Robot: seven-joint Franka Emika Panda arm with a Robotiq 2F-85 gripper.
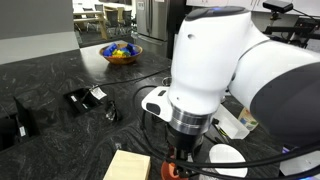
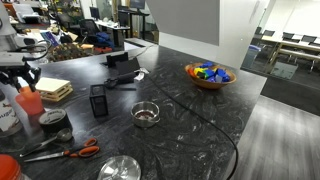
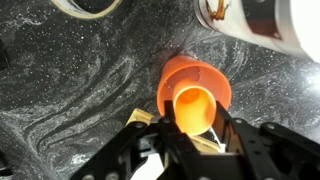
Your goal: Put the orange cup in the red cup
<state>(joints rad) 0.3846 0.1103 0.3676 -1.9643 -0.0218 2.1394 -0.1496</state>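
In the wrist view my gripper [image 3: 196, 122] is shut on the small orange cup [image 3: 192, 108], one finger on each side. The cup hangs right over the wider red cup [image 3: 186, 72], which stands upright on the black marbled counter [image 3: 70, 90]. I cannot tell whether the orange cup's bottom touches the red cup. In an exterior view the gripper [image 1: 186, 150] is low under the big white arm, with an orange-red shape [image 1: 180, 160] at its tips. In an exterior view the gripper [image 2: 24, 76] is at the far left over the red cup [image 2: 30, 102].
A wooden block [image 1: 128, 165] [image 2: 55, 90] lies right beside the cups. A white lid [image 1: 226, 160] and a white bottle [image 2: 8, 112] are close by. Farther off are a black box [image 2: 98, 100], a glass dish [image 2: 146, 114], scissors [image 2: 70, 152], a metal bowl [image 2: 120, 168] and a toy-filled bowl [image 2: 210, 75].
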